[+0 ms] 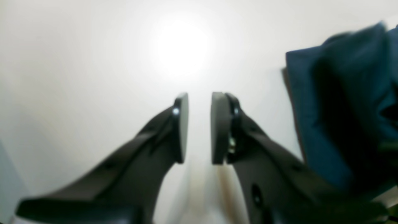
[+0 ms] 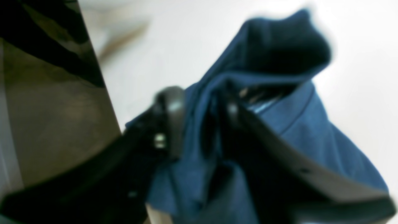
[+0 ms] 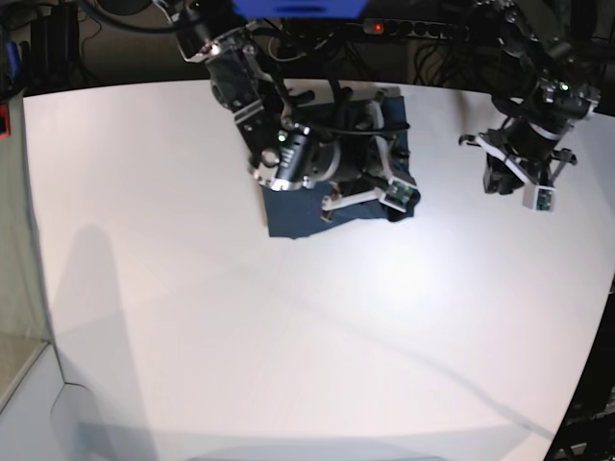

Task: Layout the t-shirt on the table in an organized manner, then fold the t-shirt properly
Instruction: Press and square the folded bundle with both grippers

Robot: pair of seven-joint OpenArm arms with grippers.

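The dark navy t-shirt (image 3: 288,216) lies in a bunched, roughly square heap at the back middle of the white table (image 3: 288,336). My right gripper (image 3: 373,192) is raised over it. In the right wrist view its fingers (image 2: 174,115) stand apart, the right gripper (image 2: 202,115) is open, and a raised fold of the t-shirt (image 2: 311,133) sits loosely between them, with the collar just behind. My left gripper (image 3: 502,181) hovers over bare table to the shirt's right. In the left wrist view the left gripper (image 1: 199,124) is narrowly open and holds nothing, and the t-shirt (image 1: 311,124) is off to its right.
Beyond the table's back edge hang dark cables and a power strip (image 3: 380,26) with a red light. The table's curved edge (image 3: 596,336) runs down the right side. Brownish floor beyond the table's edge fills the left of the right wrist view.
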